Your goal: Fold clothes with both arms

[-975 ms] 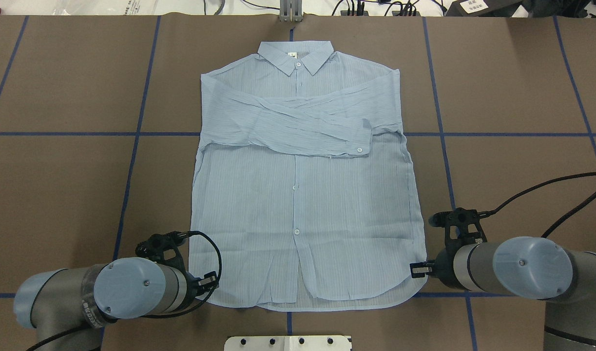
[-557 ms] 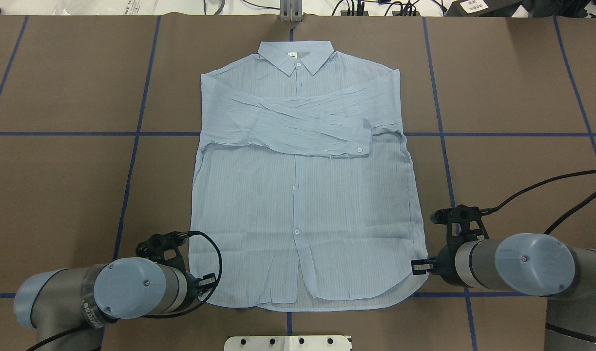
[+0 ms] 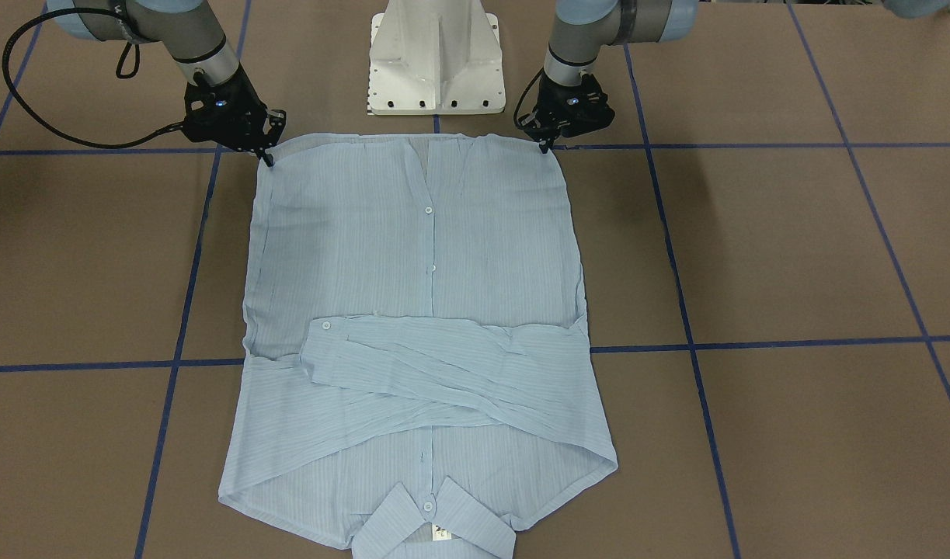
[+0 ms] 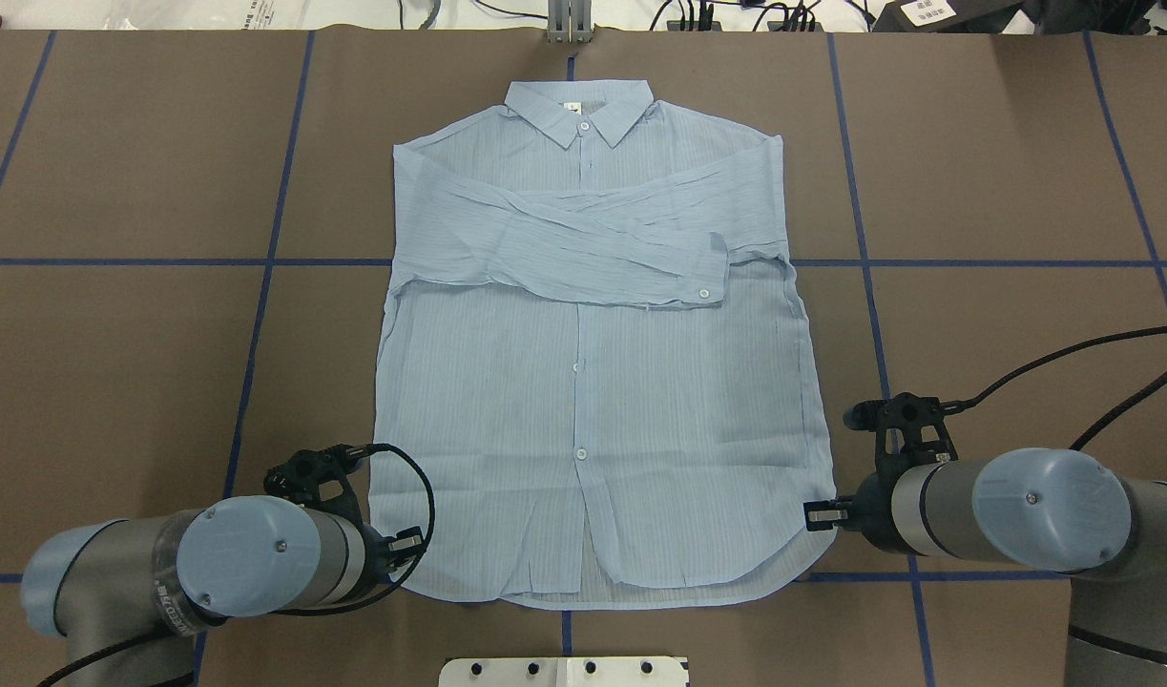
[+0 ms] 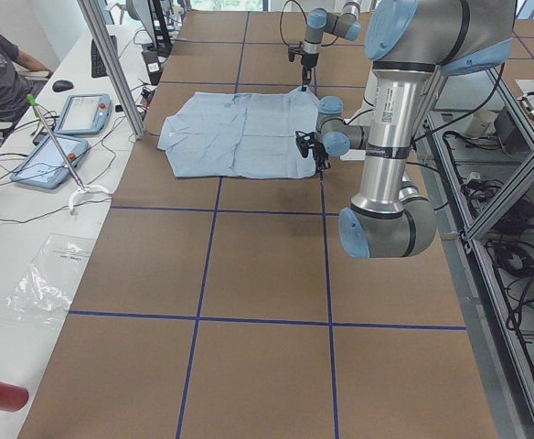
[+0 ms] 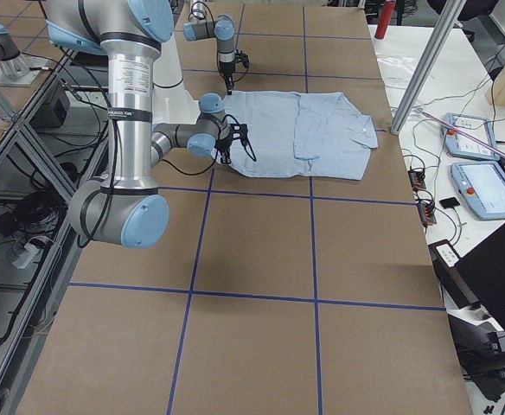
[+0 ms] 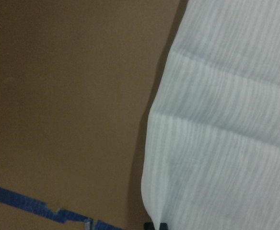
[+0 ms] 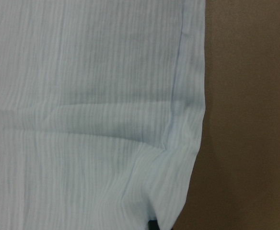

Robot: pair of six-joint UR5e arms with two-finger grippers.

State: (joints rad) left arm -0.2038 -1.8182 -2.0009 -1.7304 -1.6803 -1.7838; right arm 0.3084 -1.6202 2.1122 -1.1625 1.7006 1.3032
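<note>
One light blue shirt [image 4: 593, 401], spread flat and front up in the middle of the brown table [image 4: 1003, 172]. Lies with the collar [image 4: 580, 107] on the side away from the robot and the hem [image 4: 640, 596] nearest its base. Both sleeves [image 4: 602, 248] folded across the chest, one over the other, a buttoned cuff on top. Front closed, small white buttons down the middle.

At the hem's two corners, one pincer each. Left gripper [image 3: 548, 144] down at the corner on the robot's left, fingers drawn together to a single point on the cloth edge. In the left wrist view, only a dark fingertip [image 7: 157, 225] at the bottom edge, right at the rounded corner of the fabric. Right gripper [image 3: 268, 158] likewise at the opposite corner, fingers pressed together on the hem. Cloth puckered toward the fingertip [image 8: 152, 225] in the right wrist view.

Around the shirt, blue tape lines [image 4: 115, 260] in a grid over the table. Just behind the hem, between the two arms, the white pedestal [image 3: 436, 70].
</note>
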